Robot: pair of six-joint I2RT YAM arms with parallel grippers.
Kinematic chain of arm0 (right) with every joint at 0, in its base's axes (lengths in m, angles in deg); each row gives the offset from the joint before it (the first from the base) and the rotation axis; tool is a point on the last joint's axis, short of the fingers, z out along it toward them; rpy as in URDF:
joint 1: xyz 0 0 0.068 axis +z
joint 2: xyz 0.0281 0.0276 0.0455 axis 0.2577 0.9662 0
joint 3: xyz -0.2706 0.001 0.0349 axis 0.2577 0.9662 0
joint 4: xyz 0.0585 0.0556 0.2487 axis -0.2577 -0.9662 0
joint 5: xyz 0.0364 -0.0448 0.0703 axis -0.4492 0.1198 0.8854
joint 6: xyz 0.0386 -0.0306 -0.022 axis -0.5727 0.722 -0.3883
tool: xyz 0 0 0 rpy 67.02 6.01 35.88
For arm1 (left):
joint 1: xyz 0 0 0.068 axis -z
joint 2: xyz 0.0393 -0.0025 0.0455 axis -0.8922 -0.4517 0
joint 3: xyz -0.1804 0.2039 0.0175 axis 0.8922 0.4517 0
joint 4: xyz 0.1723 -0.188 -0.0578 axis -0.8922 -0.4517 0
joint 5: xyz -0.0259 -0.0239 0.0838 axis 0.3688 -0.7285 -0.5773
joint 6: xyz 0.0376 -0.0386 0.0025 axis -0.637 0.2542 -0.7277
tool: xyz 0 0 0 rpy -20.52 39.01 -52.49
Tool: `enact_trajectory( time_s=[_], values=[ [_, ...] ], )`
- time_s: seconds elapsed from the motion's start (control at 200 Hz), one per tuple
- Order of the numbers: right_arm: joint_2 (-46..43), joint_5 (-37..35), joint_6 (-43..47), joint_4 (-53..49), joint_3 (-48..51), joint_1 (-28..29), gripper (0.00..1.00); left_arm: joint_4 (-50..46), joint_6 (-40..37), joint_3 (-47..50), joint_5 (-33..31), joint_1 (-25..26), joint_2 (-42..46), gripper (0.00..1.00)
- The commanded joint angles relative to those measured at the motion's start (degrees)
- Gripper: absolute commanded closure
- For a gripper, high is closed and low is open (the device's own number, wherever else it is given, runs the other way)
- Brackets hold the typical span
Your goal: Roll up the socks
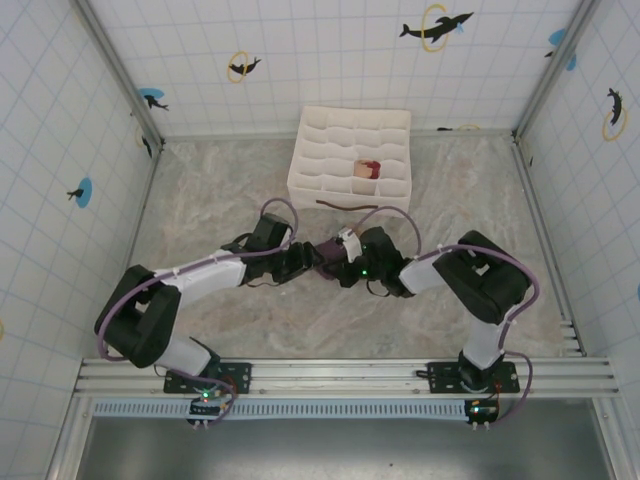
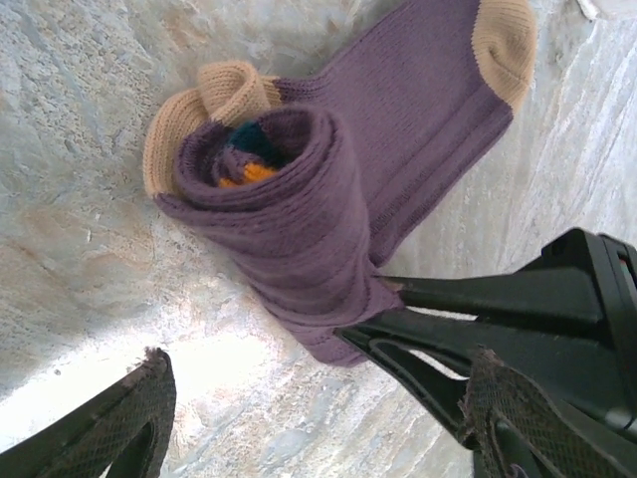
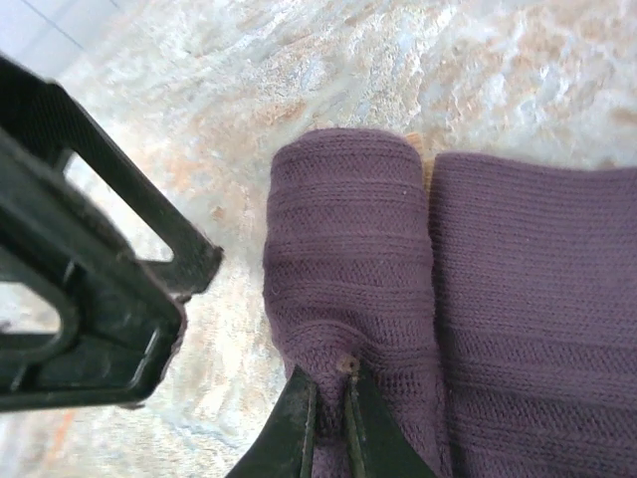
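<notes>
The dark purple sock (image 2: pixel 418 119) lies on the marbled table, rolled part of the way from its cuff into a thick roll (image 2: pixel 289 229). Its tan heel (image 2: pixel 199 110) and tan toe (image 2: pixel 508 45) stick out. My right gripper (image 3: pixel 331 383) is shut on a pinch of fabric at one end of the roll (image 3: pixel 343 249). My left gripper (image 2: pixel 318 428) stands open just in front of the roll, touching nothing; one finger (image 2: pixel 129 428) is well left of it. Both grippers meet at the table's middle (image 1: pixel 325 258). A beige and dark red sock (image 1: pixel 367 170) sits bundled in a box compartment.
The white gridded organiser box (image 1: pixel 330 140) stands at the back centre. A thin dark strip (image 1: pixel 345 205) is on its front wall. Tiled walls close in the table on the left, right and back.
</notes>
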Motion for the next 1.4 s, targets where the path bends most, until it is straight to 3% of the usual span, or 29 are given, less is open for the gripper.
enact_trajectory(
  time_s=[0.0, 0.21, 0.545, 0.746, 0.821, 0.921, 1.036, 1.286, 1.391],
  values=[
    [4.7, 8.6, -9.9, -11.1, 0.8, -2.8, 1.00, 2.6, 0.0, 0.8, -0.3, 0.2, -2.2, 0.24],
    [6.4, 12.1, -18.2, -10.3, 0.0, -7.2, 1.00, 7.3, 1.3, -0.7, -3.1, 0.2, -5.5, 0.26],
    [7.1, 12.2, -20.8, -10.6, -1.5, -9.3, 1.00, 12.9, 4.6, -3.7, -2.8, 0.2, -14.0, 0.32],
    [7.8, 12.4, -22.8, -9.4, -2.0, -10.2, 0.99, 13.5, 5.6, -4.8, -2.0, 0.4, -16.2, 0.51],
    [7.5, 12.6, -23.3, -8.6, -2.1, -10.6, 0.95, 11.9, 5.5, -5.2, -2.2, 0.4, -16.6, 0.65],
    [5.8, 12.2, -19.1, -12.1, -3.4, -10.6, 0.88, 8.6, 4.2, -6.3, -2.3, 0.4, -16.9, 0.80],
    [0.9, 10.3, -11.6, -18.5, -4.5, -10.4, 0.71, 2.8, 1.9, -8.2, -3.5, 0.4, -16.1, 0.92],
    [-12.6, -2.8, 2.8, -26.8, -3.7, -4.3, 0.42, -8.7, -2.4, -10.5, -6.3, 0.2, -13.5, 0.94],
    [-16.2, -15.3, 8.8, -27.9, -3.4, 2.4, 0.35, -9.8, -1.8, -8.8, -5.8, 0.2, -11.4, 0.94]
  ],
)
